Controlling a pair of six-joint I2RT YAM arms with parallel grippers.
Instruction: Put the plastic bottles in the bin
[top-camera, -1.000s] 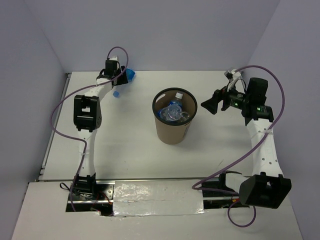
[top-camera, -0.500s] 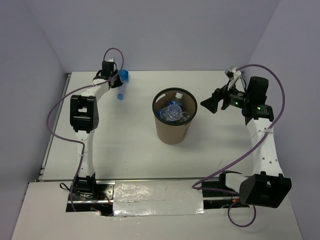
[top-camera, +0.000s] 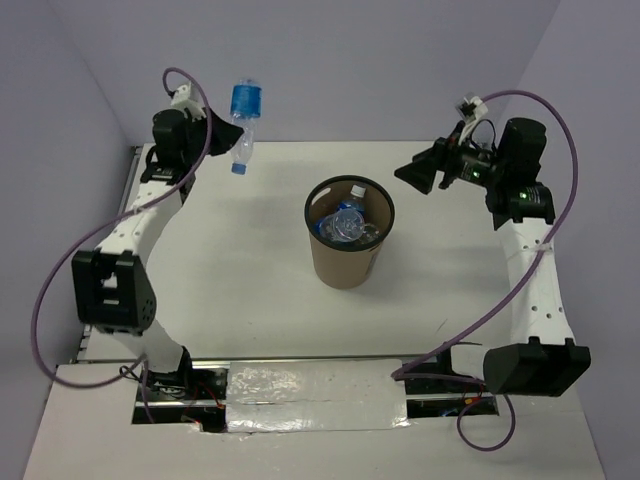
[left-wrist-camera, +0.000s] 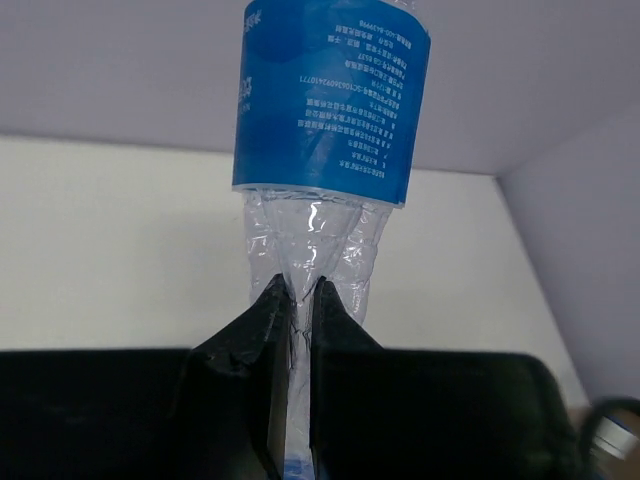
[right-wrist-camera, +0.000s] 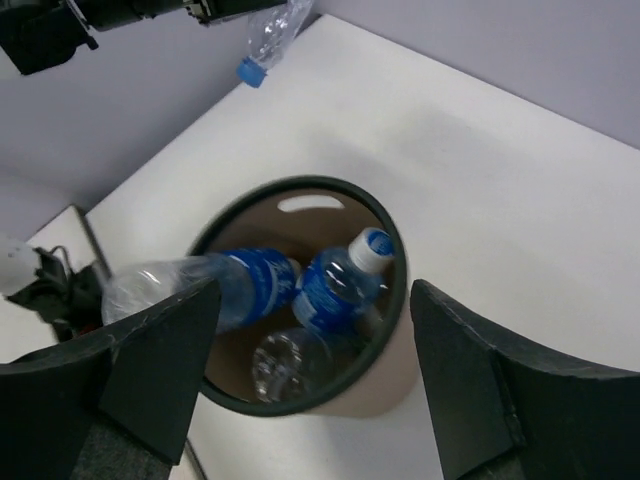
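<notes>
— Where is the left gripper (left-wrist-camera: 300, 305)?

— Up in the air over the far left of the table (top-camera: 250, 300), clamped tight on a blue-label bottle (left-wrist-camera: 325, 110). The clear plastic is squashed flat between the jaws, between label and cap. The bottle hangs cap down.

— And the bin (top-camera: 349, 265)?

— It stands upright mid-table, well apart from that bottle. Other bottles (right-wrist-camera: 255, 285) lie inside it. I count three, at least two with blue labels. More may lie under them, but that is hard to tell.

— And the right gripper (top-camera: 415, 172)?

— It is raised, beyond the bin's right side. Its jaws are spread wide and hold nothing. Its camera looks down into the bin.
</notes>
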